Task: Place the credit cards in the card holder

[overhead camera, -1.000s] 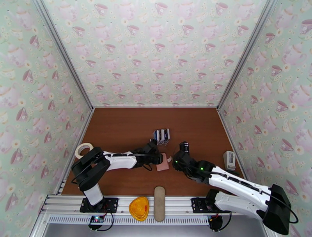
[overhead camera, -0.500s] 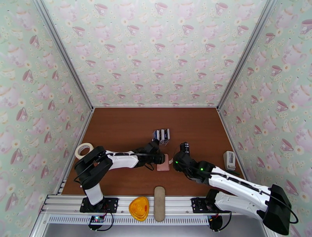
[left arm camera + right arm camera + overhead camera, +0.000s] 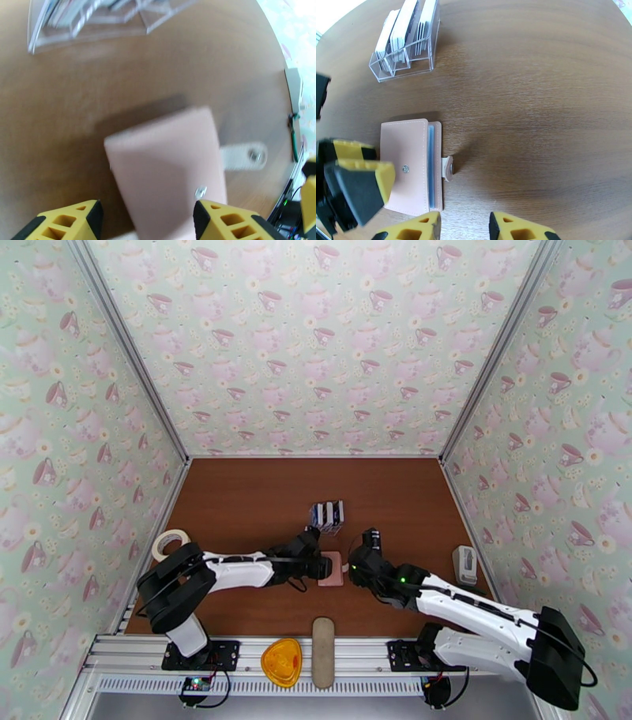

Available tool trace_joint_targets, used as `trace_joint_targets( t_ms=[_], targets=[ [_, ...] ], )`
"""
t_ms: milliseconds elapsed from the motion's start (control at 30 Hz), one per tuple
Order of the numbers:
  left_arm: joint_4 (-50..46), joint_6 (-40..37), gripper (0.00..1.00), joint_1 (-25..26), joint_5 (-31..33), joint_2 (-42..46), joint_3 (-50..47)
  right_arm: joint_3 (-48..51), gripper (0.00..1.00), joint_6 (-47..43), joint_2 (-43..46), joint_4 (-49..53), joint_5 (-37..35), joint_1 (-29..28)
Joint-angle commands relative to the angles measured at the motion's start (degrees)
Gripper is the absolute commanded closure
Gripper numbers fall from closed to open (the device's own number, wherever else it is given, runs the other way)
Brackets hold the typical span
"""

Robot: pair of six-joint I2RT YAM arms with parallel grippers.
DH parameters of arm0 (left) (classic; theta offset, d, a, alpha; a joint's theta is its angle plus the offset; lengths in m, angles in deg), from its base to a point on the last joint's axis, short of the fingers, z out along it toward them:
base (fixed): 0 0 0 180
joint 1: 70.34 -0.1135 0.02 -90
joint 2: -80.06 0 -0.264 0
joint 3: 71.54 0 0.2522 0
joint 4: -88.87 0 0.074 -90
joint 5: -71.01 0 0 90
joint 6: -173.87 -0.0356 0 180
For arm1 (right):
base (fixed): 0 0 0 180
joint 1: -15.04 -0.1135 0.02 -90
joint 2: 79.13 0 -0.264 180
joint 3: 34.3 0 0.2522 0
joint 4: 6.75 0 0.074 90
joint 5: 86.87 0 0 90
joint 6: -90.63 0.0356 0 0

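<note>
Two left fingers of yours stood spread over the edge of the pink card holder, gripping nothing. Your right fingers hung parted and empty near its unsnapped tab. The holder lay flat mid-desk, slightly toward the near edge. The credit cards stood behind it in a clear rack.

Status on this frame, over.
Left gripper open at card holder, unsnapped. Right gripper open, empty. Credit cards in clear rack. Nothing between them.
</note>
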Motion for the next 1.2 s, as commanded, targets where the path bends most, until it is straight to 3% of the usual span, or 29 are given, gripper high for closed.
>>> trace_joint_targets(
  t_ms=[0, 333, 633, 1167],
  targets=[
    [-0.1, -0.2, 0.33, 0.8, 0.8, 2.7, -2.4, -0.4, 0.62, -0.9, -1.4, -2.1, 1.3, 0.7],
    [0.5, 0.4, 0.32, 2.9, 0.9, 6.7, -4.9, -0.9, 0.63, -2.0, -5.5, -4.8, 2.9, 0.8],
    [0.1, 0.5, 0.43, 3.0, 1.8, 4.2, -4.0, -2.2, 0.65, -3.7, -8.1, -5.2, 3.8, 2.3],
    [0.3, 0.6, 0.45, 2.5, 3.6, 0.1, -3.3, -6.7, 0.69, -7.7, -12.3, -4.0, 5.8, 4.7]
  ],
)
